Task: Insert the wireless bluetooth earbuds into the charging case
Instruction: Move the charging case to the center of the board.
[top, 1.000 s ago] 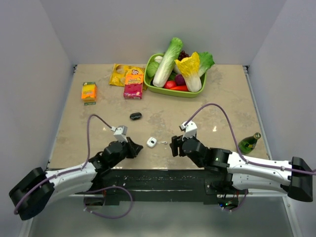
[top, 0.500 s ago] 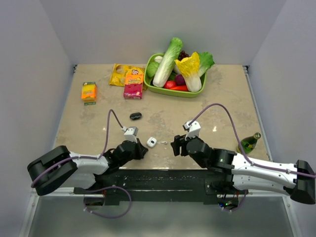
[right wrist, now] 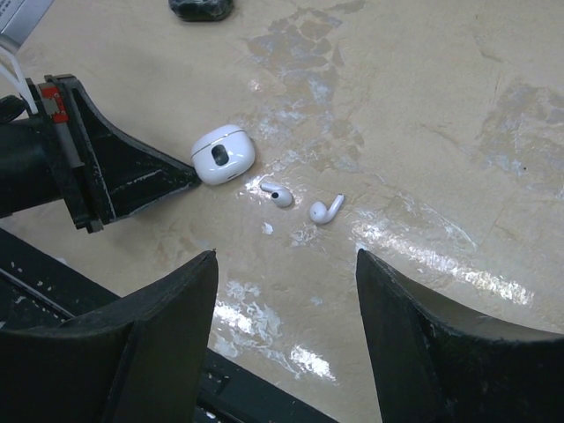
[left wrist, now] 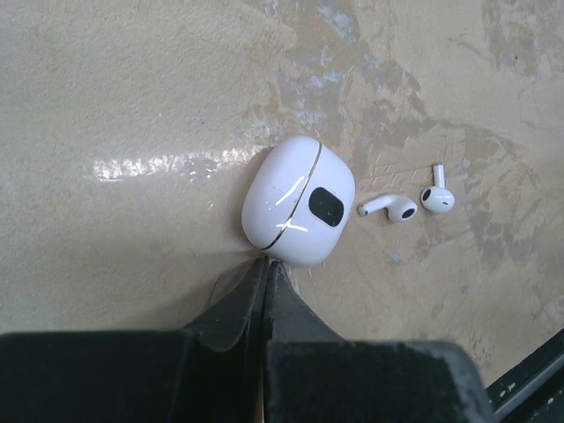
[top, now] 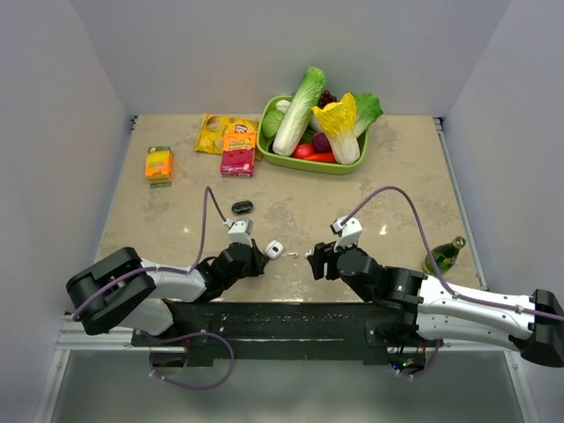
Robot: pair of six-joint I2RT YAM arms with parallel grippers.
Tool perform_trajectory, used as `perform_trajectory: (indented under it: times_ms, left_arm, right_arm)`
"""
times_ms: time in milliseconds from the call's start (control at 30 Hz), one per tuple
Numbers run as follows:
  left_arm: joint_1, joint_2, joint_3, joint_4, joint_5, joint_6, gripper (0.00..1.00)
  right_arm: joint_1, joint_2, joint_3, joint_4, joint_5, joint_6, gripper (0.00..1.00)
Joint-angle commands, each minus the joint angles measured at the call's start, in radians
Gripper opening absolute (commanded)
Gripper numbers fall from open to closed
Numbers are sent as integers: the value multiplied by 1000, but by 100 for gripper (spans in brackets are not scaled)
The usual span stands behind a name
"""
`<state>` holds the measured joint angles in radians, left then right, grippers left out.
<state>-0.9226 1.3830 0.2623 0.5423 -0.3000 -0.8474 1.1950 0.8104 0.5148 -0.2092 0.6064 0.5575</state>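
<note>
left gripper (left wrist: 267, 264) jaws pressing shut, empty, tips seemingly touching glossy white rounded charging case (left wrist: 286, 198) | right gripper (right wrist: 284, 260) jaws hanging wide apart, empty

Glossy white plastic case (left wrist: 298, 201), a thin metallic line tracing its seam and a dark shiny oval on its face, on a polished, mottled beige stone-look counter (left wrist: 132, 106) that throws back streaks of glare. The earbuds (left wrist: 392, 209) show the same smooth, shiny white plastic. Left fingers (left wrist: 238, 308) and right fingers (right wrist: 423, 335): matt black plastic.
</note>
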Motion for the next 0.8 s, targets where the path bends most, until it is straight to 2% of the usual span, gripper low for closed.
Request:
perform_trajectory:
  times_ms: [0, 300, 600, 767]
  left_arm:
    - [22, 39, 26, -21, -24, 11, 0]
    - [123, 109, 18, 88, 87, 33, 0]
    - [185, 126, 71, 82, 117, 97, 0]
    - [220, 84, 75, 47, 114, 113, 0]
  right_arm:
    - [2, -7, -13, 25, 1, 10, 68]
    - [-2, 18, -12, 30, 3, 9, 69]
    - [-2, 0, -16, 25, -14, 13, 71]
    - [2, -5, -16, 24, -14, 13, 72]
